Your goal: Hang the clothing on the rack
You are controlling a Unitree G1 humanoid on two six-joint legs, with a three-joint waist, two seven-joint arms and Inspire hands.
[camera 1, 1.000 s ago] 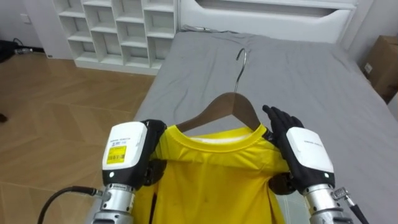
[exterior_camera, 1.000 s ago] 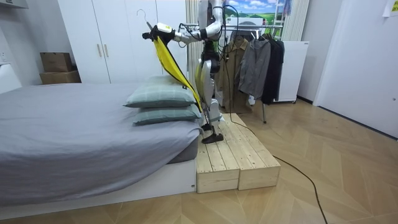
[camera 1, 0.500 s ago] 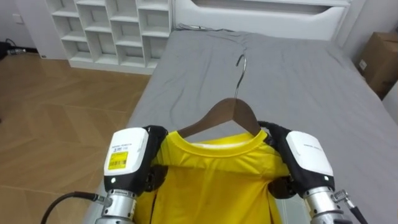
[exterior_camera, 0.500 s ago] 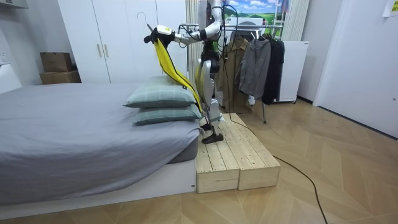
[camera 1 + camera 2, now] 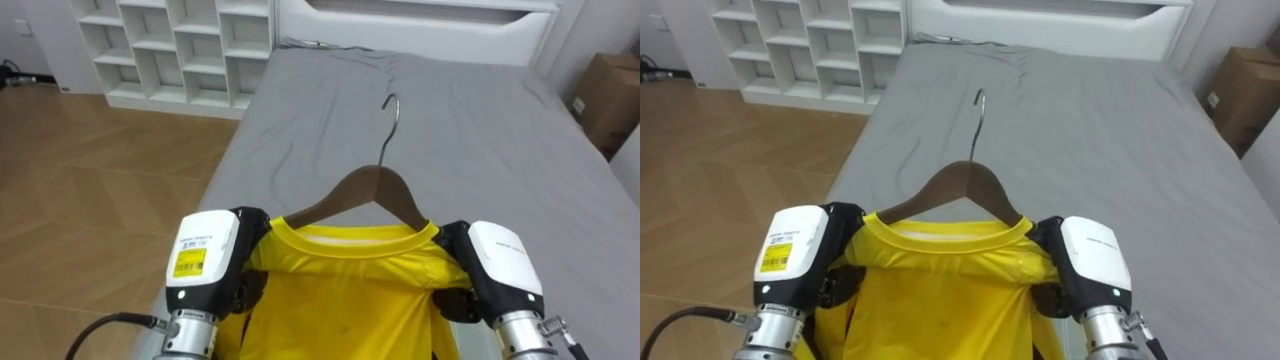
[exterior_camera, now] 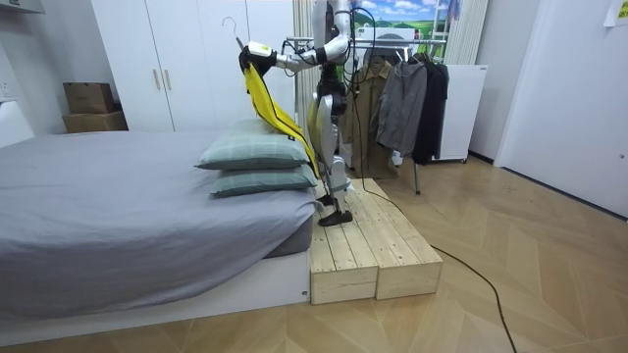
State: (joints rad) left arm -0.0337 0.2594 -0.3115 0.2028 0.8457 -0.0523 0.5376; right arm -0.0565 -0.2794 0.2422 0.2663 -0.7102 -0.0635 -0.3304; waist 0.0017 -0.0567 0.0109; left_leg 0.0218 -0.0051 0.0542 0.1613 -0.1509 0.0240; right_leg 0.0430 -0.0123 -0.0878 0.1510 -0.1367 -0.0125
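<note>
A yellow shirt (image 5: 350, 290) hangs on a wooden hanger (image 5: 365, 188) whose metal hook (image 5: 390, 110) points up and away from me. I hold it at chest height over the grey bed (image 5: 470, 130). My left hand (image 5: 205, 260) is shut on the shirt's left shoulder. On the right shoulder, the fingers of my right hand (image 5: 500, 265) are curled into the cloth beside the collar. In the room view I stand on a wooden platform (image 6: 368, 245) by the bed, arms raised, with the shirt (image 6: 270, 108) draped down from them.
White cube shelves (image 5: 170, 40) stand at the far left beyond the wood floor. A cardboard box (image 5: 605, 95) sits at the right. Two pillows (image 6: 257, 152) lie below the shirt. A rack of dark clothes (image 6: 402, 88) stands behind me, by white wardrobes (image 6: 177, 59).
My right hand's fingers, straight beside the collar a second ago, have curled onto the shirt's right shoulder. The hanger and shirt have come down slightly. The left hand keeps its grip.
</note>
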